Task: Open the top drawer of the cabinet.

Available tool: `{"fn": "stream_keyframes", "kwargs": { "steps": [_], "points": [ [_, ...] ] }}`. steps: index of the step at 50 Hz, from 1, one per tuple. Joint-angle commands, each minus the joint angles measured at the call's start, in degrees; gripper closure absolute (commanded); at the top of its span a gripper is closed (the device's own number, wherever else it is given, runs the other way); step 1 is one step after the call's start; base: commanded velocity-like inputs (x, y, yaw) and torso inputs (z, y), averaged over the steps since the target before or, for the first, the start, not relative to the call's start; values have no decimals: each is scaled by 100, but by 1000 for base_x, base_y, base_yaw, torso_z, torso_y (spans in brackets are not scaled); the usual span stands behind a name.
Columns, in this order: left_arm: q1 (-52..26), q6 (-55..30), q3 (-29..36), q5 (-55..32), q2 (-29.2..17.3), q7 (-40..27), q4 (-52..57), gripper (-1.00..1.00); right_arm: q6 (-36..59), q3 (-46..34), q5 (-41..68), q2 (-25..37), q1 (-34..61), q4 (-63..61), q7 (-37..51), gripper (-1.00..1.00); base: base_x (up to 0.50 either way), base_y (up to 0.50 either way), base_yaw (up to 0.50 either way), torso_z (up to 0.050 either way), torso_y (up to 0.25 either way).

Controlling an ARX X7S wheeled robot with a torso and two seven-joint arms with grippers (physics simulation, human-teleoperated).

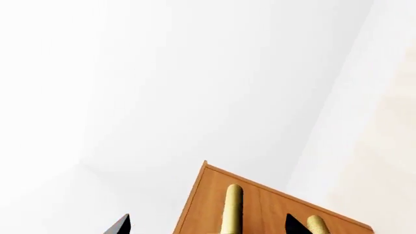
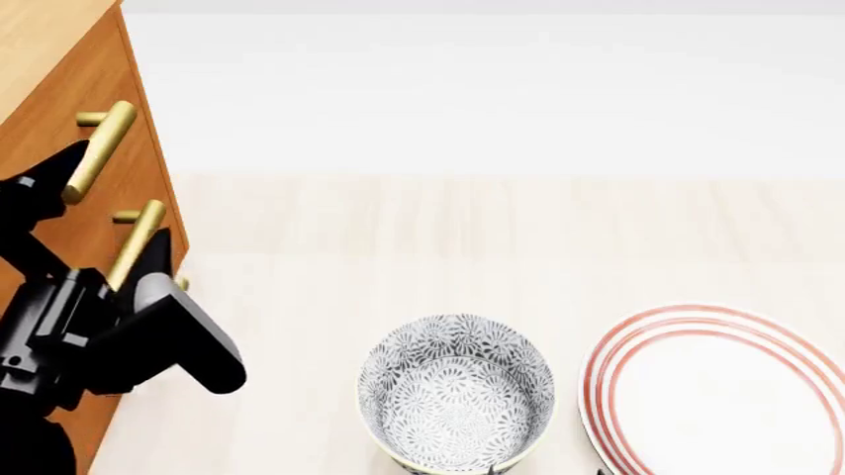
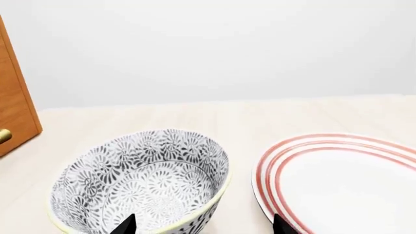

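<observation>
Your cabinet (image 2: 79, 69) fills the upper left of the head frame, its orange-brown front running down the left edge. The top drawer (image 2: 113, 84) is the highest panel there, and its brass handle (image 2: 101, 150) slants across the front near the upper left; a second brass handle (image 2: 137, 243) sits below it on the next drawer. The top drawer is closed, flush with the cabinet.

Your left gripper (image 2: 113, 208) is at the left edge of the head frame, right against the cabinet front, its dark jaws spread with one tip above the second handle and one below it. In the left wrist frame both dark tips sit apart at the bottom edge, with one brass bar between them.

At the bottom centre of the head frame stands a patterned bowl (image 2: 457, 391) on the pale surface (image 2: 436, 247), with a red-ringed plate (image 2: 726, 396) at the lower right just beside it. Your right gripper (image 3: 202, 225) shows only two dark tips at the bottom of the right wrist frame, set apart, close over the bowl's rim.
</observation>
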Motion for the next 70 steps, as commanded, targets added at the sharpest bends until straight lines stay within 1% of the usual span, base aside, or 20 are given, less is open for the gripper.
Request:
{"fn": "stream_keyframes", "kwargs": {
  "steps": [1, 14, 27, 35, 51, 70],
  "points": [
    [-334, 21, -15, 198, 24, 356, -74, -100, -9, 98, -80, -87, -1, 11, -100, -100, 0, 0, 0, 0, 0],
    [-522, 155, 138, 250, -66, 492, -318, -100, 26, 50, -46, -56, -33, -47, -74, -100, 0, 0, 0, 0, 0],
    [-805, 378, 260, 228, -116, 528, -972, -100, 24, 13, -13, -32, -32, -24, -66, -100, 0, 0, 0, 0, 0],
    [-1029, 483, 221, 90, 16, 458, -1589, -100, -11, -4, 3, -26, -12, 38, -70, -100, 0, 0, 0, 0, 0],
    [-1126, 627, 261, -23, 101, 427, -2083, -100, 49, -41, 40, 6, -11, -26, -18, -100, 0, 0, 0, 0, 0],
    [-1230, 752, 278, -108, 254, 230, -2783, -100, 39, -74, 94, 29, 7, 25, 2, -100, 0, 0, 0, 0, 0]
  ]
}}
